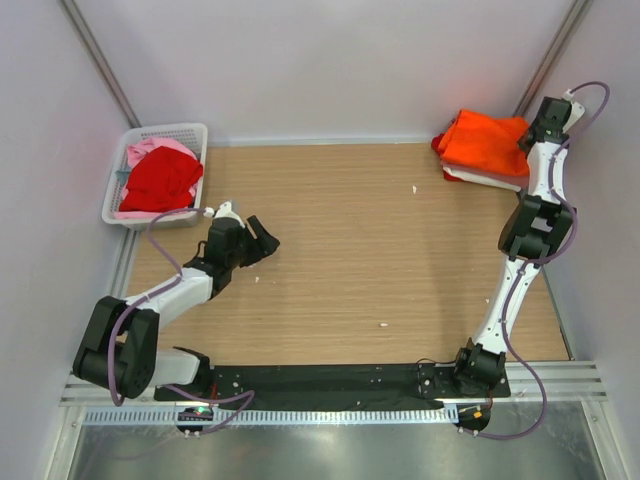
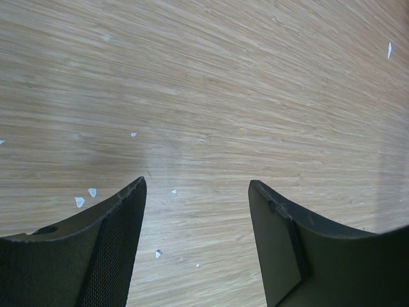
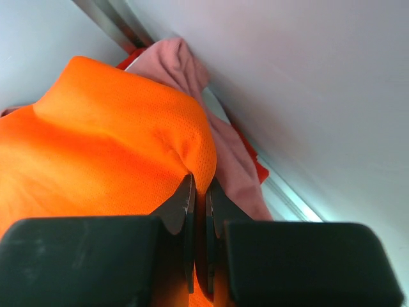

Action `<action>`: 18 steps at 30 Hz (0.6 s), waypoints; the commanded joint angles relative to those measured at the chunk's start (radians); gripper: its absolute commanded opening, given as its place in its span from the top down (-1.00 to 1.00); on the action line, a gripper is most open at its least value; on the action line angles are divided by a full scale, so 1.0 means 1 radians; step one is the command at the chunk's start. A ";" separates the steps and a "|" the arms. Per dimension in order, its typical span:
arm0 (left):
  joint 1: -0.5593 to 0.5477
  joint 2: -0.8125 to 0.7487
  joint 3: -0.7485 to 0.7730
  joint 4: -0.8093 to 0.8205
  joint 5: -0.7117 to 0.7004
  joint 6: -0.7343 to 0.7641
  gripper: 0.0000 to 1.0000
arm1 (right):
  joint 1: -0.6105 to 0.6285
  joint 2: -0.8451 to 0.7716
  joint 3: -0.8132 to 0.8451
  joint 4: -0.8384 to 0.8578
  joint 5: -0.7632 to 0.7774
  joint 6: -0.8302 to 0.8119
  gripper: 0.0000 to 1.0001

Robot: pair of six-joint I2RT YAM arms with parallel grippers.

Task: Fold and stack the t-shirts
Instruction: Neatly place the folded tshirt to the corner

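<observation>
A folded bright orange t-shirt (image 1: 490, 140) tops a stack at the table's far right corner, over salmon-pink, white and red layers. My right gripper (image 1: 527, 135) is at its right edge, shut on a pinch of the orange t-shirt (image 3: 128, 147); a salmon-pink shirt (image 3: 223, 153) lies beneath, against the wall. A red t-shirt (image 1: 160, 180) and a pale pink one (image 1: 150, 150) lie crumpled in the white mesh basket (image 1: 195, 131) at far left. My left gripper (image 1: 262, 243) is open and empty, low over bare wood (image 2: 204, 115), right of the basket.
White walls enclose the table, with metal rails at the back corners. Small white flecks (image 2: 80, 201) dot the wood. The arm bases stand on a black strip (image 1: 330, 385) at the near edge.
</observation>
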 commanded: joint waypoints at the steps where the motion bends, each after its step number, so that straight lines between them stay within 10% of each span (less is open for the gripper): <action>1: -0.003 -0.033 -0.008 0.054 -0.020 -0.008 -0.33 | -0.058 -0.075 0.023 0.132 0.170 0.001 0.97; 7: -0.003 -0.033 -0.009 0.054 -0.019 -0.006 -0.33 | -0.048 -0.052 0.025 0.169 0.231 -0.029 0.77; 12: -0.004 -0.036 -0.011 0.055 -0.020 -0.008 -0.33 | -0.046 -0.041 0.019 0.174 0.230 -0.039 -0.21; 18: -0.003 -0.039 -0.014 0.060 -0.020 -0.008 -0.32 | -0.046 -0.077 -0.007 0.160 0.257 -0.025 -0.52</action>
